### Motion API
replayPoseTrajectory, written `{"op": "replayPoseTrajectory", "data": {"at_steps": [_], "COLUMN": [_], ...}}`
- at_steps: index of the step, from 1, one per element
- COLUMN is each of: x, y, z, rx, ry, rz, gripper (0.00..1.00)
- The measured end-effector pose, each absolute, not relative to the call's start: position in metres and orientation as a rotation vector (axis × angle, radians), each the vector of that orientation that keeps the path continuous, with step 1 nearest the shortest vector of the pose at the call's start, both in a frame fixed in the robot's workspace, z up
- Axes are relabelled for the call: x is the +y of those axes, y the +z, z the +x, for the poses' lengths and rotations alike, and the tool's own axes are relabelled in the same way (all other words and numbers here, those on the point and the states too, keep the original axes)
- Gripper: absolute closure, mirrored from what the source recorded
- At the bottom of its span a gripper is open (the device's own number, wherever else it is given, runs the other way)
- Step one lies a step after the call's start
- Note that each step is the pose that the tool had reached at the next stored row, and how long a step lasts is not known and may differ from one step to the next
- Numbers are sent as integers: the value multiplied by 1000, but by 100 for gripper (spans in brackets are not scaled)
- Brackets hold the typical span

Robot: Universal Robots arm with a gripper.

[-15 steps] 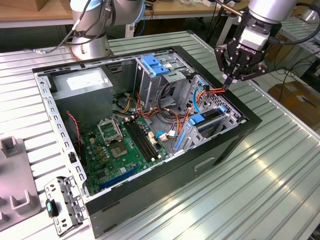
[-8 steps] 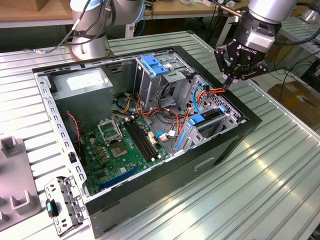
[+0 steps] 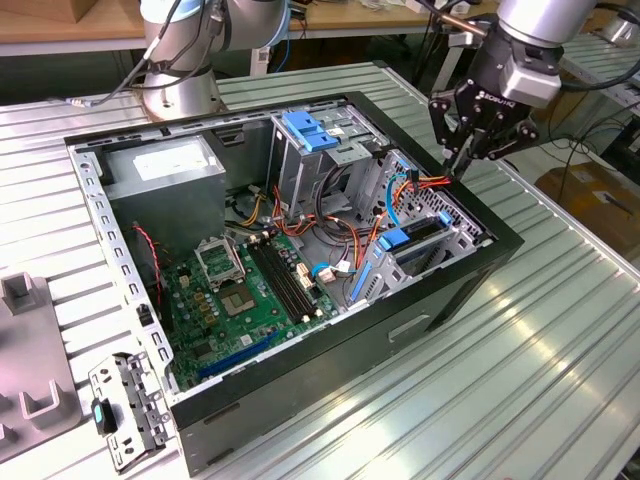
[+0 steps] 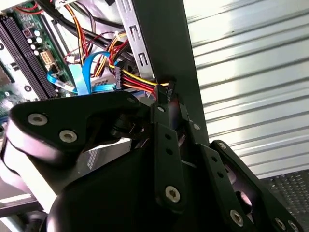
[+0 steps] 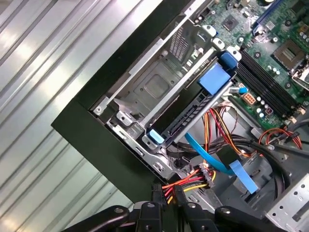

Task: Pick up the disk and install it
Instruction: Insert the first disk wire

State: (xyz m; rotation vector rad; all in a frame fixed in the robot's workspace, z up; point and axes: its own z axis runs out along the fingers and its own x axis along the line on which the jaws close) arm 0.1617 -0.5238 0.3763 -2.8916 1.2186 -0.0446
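Open computer case (image 3: 300,405) on the slatted table (image 3: 530,380), read as a clock face in the exterior view.

Inside the case, the power supply (image 3: 165,165) lies at 10 o'clock, the motherboard (image 3: 250,290) at 7, the drive cage (image 3: 320,150) at 12, and the disk (image 3: 415,242) in its bay at 3, with the cable bundle (image 3: 420,185) just beside it toward 1. The gripper (image 3: 461,168) hangs over the case rim at 2. The arm's base (image 3: 180,90) stands on the table at 11, and a bracket (image 3: 125,410) lies beside the case at 7.

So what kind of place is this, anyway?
Probably a robotics lab or assembly test cell: an open computer case sits on a ribbed metal table, the tool hangs over the case's edge, and a robot arm base stands behind it.
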Motion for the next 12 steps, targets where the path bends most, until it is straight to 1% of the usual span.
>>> {"op": "replayPoseTrajectory", "data": {"at_steps": [12], "x": [-524], "y": [372], "z": [163], "rx": [962], "ry": [-50], "rz": [-2984], "gripper": [76]}}
